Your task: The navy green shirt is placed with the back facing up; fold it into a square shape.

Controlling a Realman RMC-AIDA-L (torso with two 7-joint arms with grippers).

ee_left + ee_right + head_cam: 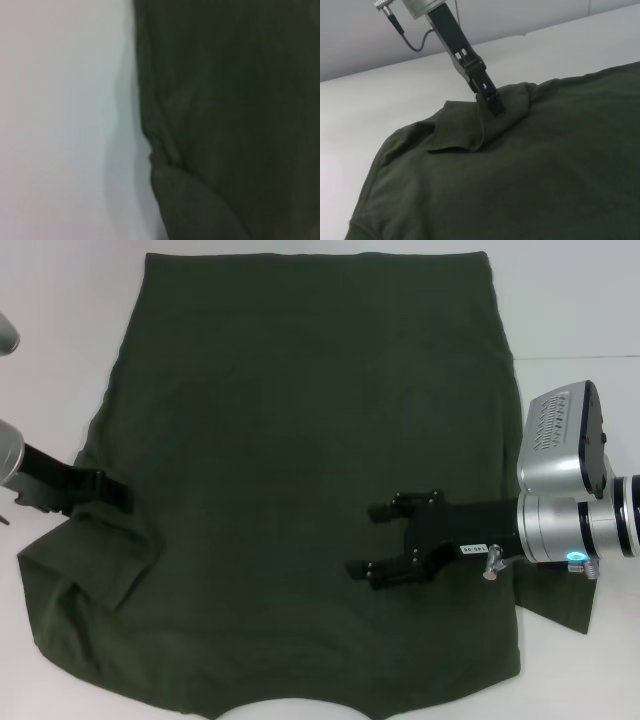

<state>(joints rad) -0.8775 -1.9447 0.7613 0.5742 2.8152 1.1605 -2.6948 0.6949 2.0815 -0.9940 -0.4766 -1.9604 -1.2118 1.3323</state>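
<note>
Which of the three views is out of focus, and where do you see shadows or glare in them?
Left wrist view: soft and blurred, only the navy green shirt edge against the white table, with a faint shadow alongside. Head view: sharp, even light; a bright highlight on the right arm's silver housing, right gripper clear. Right wrist view: fairly sharp, left gripper at the sleeve, fold shadows visible.

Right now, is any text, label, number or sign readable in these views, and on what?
Small white label on the right gripper: dark print, too small to read.
Navy green shirt: back up, no lettering visible.
Left gripper, at the shirt's sleeve: no markings visible.
</note>
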